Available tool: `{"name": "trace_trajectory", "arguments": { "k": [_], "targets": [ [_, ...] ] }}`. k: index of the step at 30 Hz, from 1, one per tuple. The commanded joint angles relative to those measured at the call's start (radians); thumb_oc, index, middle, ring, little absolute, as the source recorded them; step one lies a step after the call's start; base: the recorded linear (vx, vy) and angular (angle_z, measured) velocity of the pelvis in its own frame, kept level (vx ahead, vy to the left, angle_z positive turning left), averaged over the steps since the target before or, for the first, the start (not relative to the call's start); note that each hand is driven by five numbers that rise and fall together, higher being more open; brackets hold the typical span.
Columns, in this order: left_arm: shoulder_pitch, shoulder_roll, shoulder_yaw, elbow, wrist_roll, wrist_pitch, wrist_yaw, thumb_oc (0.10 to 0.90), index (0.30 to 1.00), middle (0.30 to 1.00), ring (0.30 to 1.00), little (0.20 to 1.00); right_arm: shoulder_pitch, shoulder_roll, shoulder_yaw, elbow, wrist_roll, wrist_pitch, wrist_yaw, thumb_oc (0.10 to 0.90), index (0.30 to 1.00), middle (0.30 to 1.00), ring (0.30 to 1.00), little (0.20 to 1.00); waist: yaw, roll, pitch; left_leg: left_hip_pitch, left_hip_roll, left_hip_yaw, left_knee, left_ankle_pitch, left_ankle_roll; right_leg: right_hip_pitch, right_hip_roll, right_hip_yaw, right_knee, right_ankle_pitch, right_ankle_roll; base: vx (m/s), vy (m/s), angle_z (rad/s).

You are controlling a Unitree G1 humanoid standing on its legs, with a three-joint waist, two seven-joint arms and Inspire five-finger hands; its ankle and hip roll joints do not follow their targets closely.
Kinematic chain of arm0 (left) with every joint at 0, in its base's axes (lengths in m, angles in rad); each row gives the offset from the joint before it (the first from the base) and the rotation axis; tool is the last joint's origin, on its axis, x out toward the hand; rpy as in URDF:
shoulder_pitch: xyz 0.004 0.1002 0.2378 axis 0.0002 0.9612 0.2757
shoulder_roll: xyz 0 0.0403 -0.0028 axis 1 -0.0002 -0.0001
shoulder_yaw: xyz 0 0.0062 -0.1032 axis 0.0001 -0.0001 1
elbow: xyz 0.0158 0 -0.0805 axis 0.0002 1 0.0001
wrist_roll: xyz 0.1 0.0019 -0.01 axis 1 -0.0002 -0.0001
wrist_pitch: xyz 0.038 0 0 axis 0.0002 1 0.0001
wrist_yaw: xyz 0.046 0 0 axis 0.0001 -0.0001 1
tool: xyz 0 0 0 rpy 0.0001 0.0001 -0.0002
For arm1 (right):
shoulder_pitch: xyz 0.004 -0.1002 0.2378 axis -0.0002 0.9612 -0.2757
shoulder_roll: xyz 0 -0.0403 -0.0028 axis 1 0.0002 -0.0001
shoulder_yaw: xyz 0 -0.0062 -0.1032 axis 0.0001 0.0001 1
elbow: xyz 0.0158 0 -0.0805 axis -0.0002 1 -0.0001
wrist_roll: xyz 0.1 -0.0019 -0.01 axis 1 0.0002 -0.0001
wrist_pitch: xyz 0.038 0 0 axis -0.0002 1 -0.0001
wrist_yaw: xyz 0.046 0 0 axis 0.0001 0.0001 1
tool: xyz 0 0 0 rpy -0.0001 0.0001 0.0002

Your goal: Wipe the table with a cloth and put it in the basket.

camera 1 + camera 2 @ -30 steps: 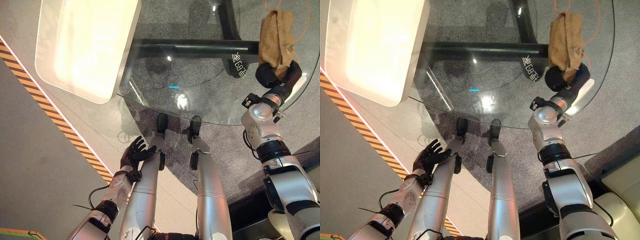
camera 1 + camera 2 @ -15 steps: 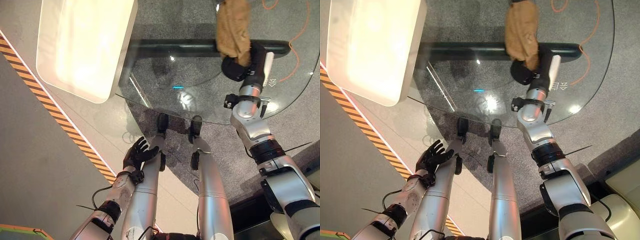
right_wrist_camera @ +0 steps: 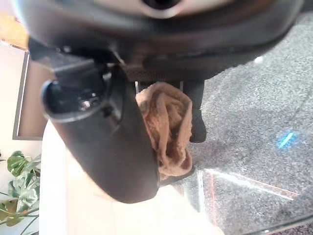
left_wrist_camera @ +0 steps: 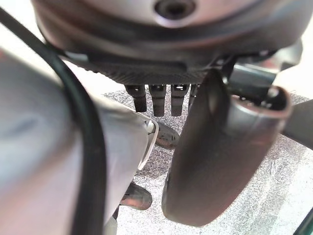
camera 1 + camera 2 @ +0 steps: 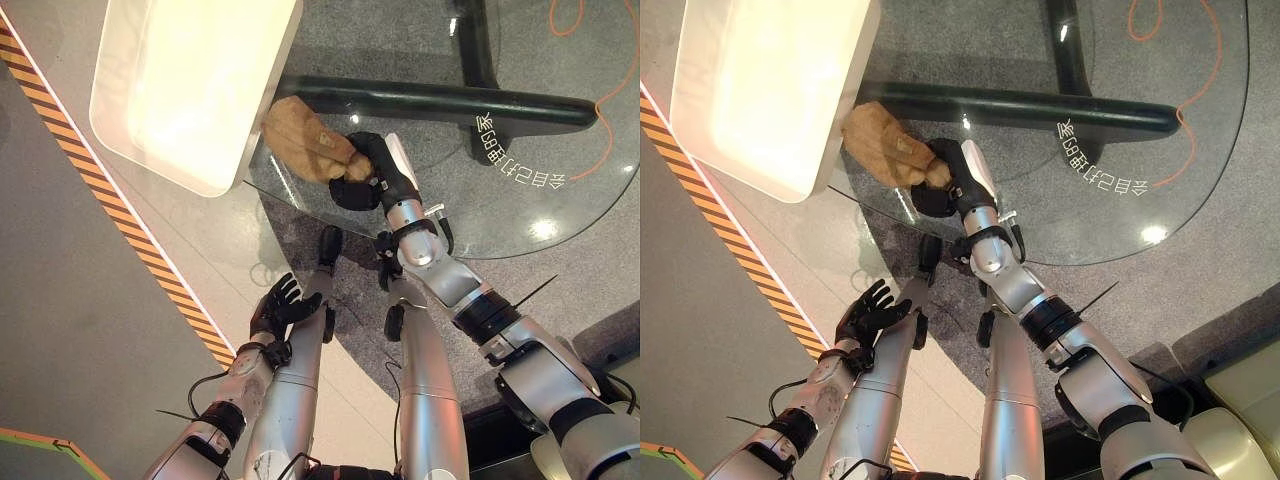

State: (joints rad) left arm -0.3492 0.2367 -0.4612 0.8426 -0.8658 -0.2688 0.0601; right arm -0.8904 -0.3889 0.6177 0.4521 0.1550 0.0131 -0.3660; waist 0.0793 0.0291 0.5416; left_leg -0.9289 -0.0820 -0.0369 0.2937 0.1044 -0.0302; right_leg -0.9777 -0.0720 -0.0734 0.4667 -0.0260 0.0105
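Note:
A crumpled tan cloth (image 5: 305,150) lies on the round glass table (image 5: 560,190) at its left edge, right beside the white basket (image 5: 180,90). My right hand (image 5: 362,175) has its fingers curled round the cloth's near end; in the right wrist view the cloth (image 3: 166,127) bunches between thumb and fingers. My left hand (image 5: 275,310) hangs low beside the table, fingers spread and straight, holding nothing.
The table's dark metal base (image 5: 450,100) shows through the glass. An orange line (image 5: 610,80) runs on the glass table at the far right. A black-and-orange striped line (image 5: 130,240) crosses the floor on the left. A green plant (image 3: 19,181) stands beyond the basket.
My right hand has swept the cloth across the glass from the far right edge to the left edge by the basket. The camera has shifted too. The left hand has stayed put.

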Motion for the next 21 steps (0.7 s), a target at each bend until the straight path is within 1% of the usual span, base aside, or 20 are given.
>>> {"name": "trace_trajectory", "arguments": {
  "k": [1,13,16,18,19,21],
  "targets": [
    [0.091,-0.044,-0.032,-0.028,0.032,-0.004,0.000,0.800,0.900,0.900,0.900,0.900,0.054,-0.033,0.008,-0.047,-0.002,-0.007,0.003,0.100,0.300,0.300,0.300,0.200,-0.003,0.059,-0.022,-0.001,-0.052,0.045,0.075,-0.088,0.066,0.014,0.015,-0.031,-0.108,0.083,0.043,0.00,0.000,0.00],
    [0.094,-0.038,-0.035,-0.028,0.018,-0.014,0.000,0.800,0.900,0.900,0.900,0.900,0.074,-0.037,-0.019,-0.055,0.045,-0.039,-0.029,0.100,0.300,0.300,0.300,0.200,-0.005,0.053,-0.022,0.013,-0.049,0.044,0.075,-0.089,0.068,0.022,0.019,-0.031,-0.100,0.084,0.043,0.00,-0.003,0.00],
    [0.115,-0.036,-0.013,-0.045,-0.051,-0.051,-0.026,0.800,0.900,0.900,0.900,0.900,0.089,-0.034,-0.042,-0.076,0.057,-0.056,-0.053,0.100,0.300,0.300,0.300,0.200,-0.005,0.050,-0.022,0.029,-0.046,0.044,0.068,-0.089,0.068,0.035,0.021,-0.033,-0.102,0.083,0.043,-0.02,-0.042,0.02],
    [0.121,-0.034,-0.002,-0.058,-0.069,-0.061,-0.036,0.800,0.900,0.900,0.900,0.900,0.092,-0.031,-0.055,-0.089,0.057,-0.056,-0.057,0.100,0.300,0.300,0.300,0.200,-0.005,0.047,-0.022,0.037,-0.044,0.042,0.062,-0.088,0.068,0.044,0.022,-0.035,-0.108,0.084,0.043,-0.03,-0.052,0.01],
    [0.130,-0.030,0.004,-0.079,-0.113,-0.073,-0.054,0.800,0.900,0.900,0.900,0.900,0.103,-0.033,-0.067,-0.108,0.059,-0.063,-0.060,0.100,0.300,0.300,0.300,0.200,-0.005,0.044,-0.022,0.049,-0.041,0.039,0.056,-0.088,0.067,0.057,0.023,-0.039,-0.112,0.083,0.044,-0.04,-0.064,0.01],
    [0.137,-0.027,0.015,-0.099,-0.142,-0.076,-0.081,0.800,0.900,0.900,0.900,0.900,0.114,-0.033,-0.079,-0.131,0.056,-0.061,-0.063,0.100,0.300,0.300,0.300,0.200,-0.005,0.042,-0.022,0.059,-0.040,0.038,0.052,-0.088,0.066,0.066,0.025,-0.041,-0.110,0.081,0.044,-0.03,-0.047,0.01]
  ]
}}
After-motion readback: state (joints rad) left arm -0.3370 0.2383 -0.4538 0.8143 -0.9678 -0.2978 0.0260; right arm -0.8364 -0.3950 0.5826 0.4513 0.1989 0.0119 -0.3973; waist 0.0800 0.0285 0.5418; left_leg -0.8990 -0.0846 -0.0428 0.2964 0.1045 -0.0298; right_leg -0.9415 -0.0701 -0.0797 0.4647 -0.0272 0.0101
